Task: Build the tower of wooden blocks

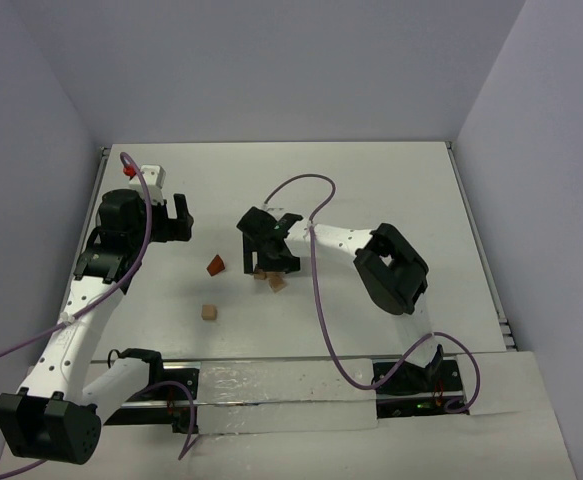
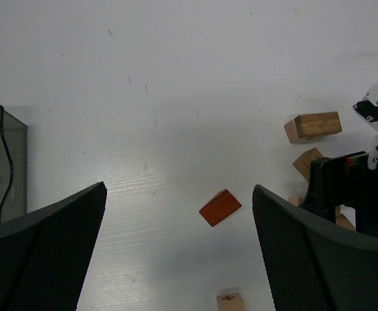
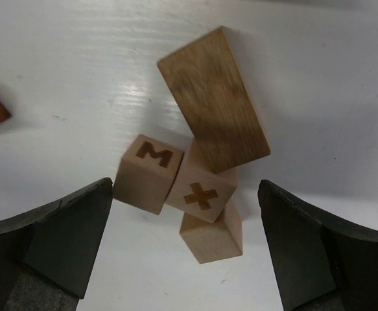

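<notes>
Spanning every view, the white counter (image 1: pixel 391 190) carries all parts of the wood block tower, and no column stands on it yet. The right arm (image 1: pixel 346 243) reaches to the counter's middle. The left arm (image 1: pixel 91 290) is parked at the left side, with a dark bin (image 2: pixel 13 155) near it.

The right pincer (image 1: pixel 270 262) hangs directly over a loose cluster, fingers spread wide to either side and gripping nothing. The left pincer (image 2: pixel 179 194) is equally wide and empty, well apart from the cluster.

Cluster contents, from the right wrist view:
- The plank (image 3: pixel 213 98), the largest piece, lies skewed with one end overlapping the X cube (image 3: pixel 200 190).
- The M cube (image 3: pixel 148 173) touches the X cube on one side.
- A plain cube (image 3: pixel 211 234) sits partly under or against the X cube; which cannot be told.

Outlying parts: the reddish wedge (image 2: pixel 220 207) lies beside the cluster, and a lone cube (image 1: pixel 209 312) lies nearer the arm bases.

Hazards, as judged from this layout:
- Closing on the cluster as it lies would likely trap two cubes together, because they touch and sit rotated to the fingers.
- Lifting the X cube would probably tip the plank off and scatter its neighbours.
- A corner-to-corner grip on a rotated cube may twist or eject it.
- A low descent could sweep the wedge aside.
</notes>
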